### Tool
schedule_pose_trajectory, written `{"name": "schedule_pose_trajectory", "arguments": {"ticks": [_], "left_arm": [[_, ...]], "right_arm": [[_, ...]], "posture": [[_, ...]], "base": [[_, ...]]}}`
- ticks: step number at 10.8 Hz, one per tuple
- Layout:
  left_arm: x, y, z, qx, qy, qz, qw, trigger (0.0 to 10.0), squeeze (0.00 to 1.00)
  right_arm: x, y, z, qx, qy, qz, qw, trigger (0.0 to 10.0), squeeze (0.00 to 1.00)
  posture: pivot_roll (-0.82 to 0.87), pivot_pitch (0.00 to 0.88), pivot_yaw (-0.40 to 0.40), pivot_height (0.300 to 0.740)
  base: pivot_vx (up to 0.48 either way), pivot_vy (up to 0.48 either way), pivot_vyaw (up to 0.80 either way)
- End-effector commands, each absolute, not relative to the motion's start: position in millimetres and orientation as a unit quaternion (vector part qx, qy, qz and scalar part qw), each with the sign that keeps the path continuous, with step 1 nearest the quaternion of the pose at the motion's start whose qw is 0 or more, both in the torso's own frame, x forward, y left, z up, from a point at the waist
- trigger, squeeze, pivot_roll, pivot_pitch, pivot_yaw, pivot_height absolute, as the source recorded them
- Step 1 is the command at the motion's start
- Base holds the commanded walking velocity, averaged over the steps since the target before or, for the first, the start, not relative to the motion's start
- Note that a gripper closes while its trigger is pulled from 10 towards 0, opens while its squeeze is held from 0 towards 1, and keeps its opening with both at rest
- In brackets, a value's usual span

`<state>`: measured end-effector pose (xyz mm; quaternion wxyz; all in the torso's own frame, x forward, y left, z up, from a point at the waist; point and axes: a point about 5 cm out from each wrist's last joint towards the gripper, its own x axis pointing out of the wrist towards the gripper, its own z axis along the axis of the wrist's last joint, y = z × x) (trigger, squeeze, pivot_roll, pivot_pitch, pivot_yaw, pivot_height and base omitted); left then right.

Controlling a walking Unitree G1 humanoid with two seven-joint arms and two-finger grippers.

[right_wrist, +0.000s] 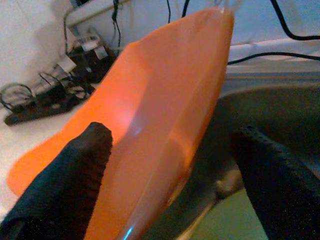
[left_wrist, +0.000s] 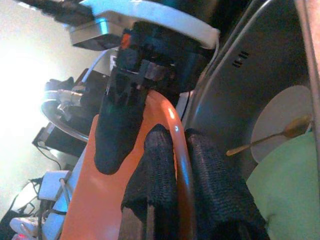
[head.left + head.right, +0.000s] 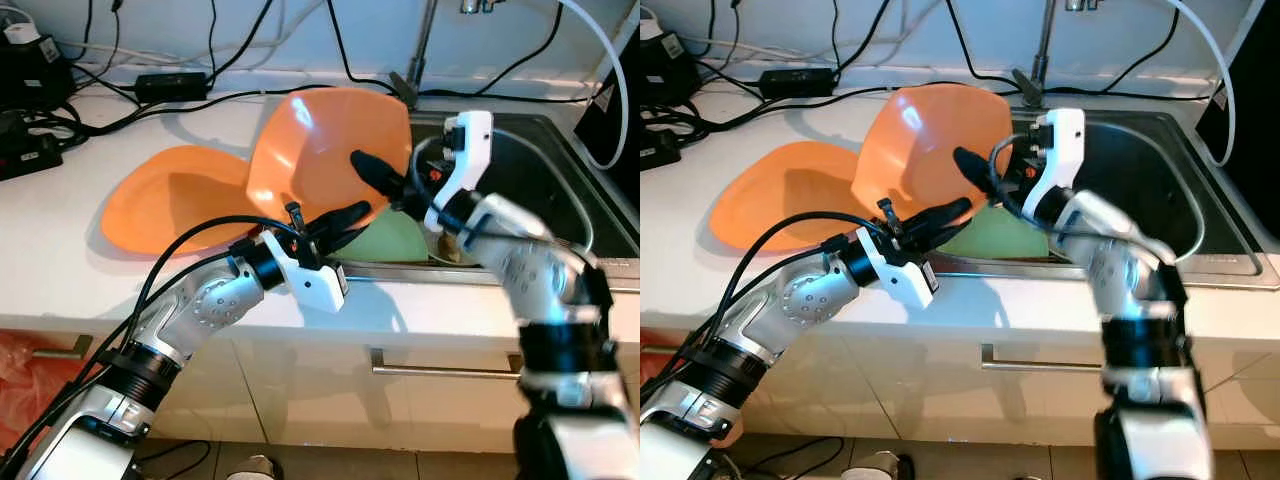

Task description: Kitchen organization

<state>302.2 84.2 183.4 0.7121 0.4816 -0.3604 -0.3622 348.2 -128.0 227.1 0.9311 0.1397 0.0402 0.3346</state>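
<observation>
Left wrist view: left hand pinches glossy orange plate rim; right hand spread.

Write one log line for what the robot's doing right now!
left claw: shut on orange plate rim | right claw: open astride plate | plate: tilted at sink edge | second orange plate: flat on counter

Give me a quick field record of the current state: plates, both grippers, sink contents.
held item: tilted orange plate, raised on edge at the sink's left edge
left gripper: shut on the plate's lower rim
right gripper: open, one finger across the plate's inner face, the other behind it
second item: flat orange plate lying on the countertop
sink: holds a green plate and a spoon
backdrop: cables and a power brick along the wall
</observation>
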Motion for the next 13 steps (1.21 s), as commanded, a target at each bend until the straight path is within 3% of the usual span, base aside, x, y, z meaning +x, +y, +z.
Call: {"name": "schedule_pose_trajectory", "arguments": {"ticks": [1,3,7,13], "left_arm": [[294.6,76.0,196.7,0.477,-0.41,-0.371,0.684,0.0,0.0],[291.5,77.6,191.8,0.481,-0.408,-0.381,0.676,0.0,0.0],[290.9,74.8,186.8,0.493,-0.407,-0.393,0.661,0.0,0.0],[294.0,79.5,186.3,0.502,-0.402,-0.384,0.663,0.0,0.0]], "right_arm": [[350.6,-128.4,228.9,0.119,0.055,0.34,0.931,2.1,0.0],[352.6,-130.1,231.9,0.103,0.069,0.346,0.93,1.8,0.0],[363.5,-153.4,232.4,0.02,0.123,0.354,0.927,0.0,0.0],[366.1,-157.2,229.0,0.012,0.144,0.364,0.92,0.0,0.0]], "posture": [[0.21,0.069,0.017,0.74],[0.21,0.073,0.018,0.74],[0.2,0.082,0.018,0.74],[0.21,0.081,0.025,0.74]], "base": [[0.0,0.0,0.0],[0.0,0.0,0.0],[0.0,0.0,0.0],[0.0,0.0,0.0]]}}
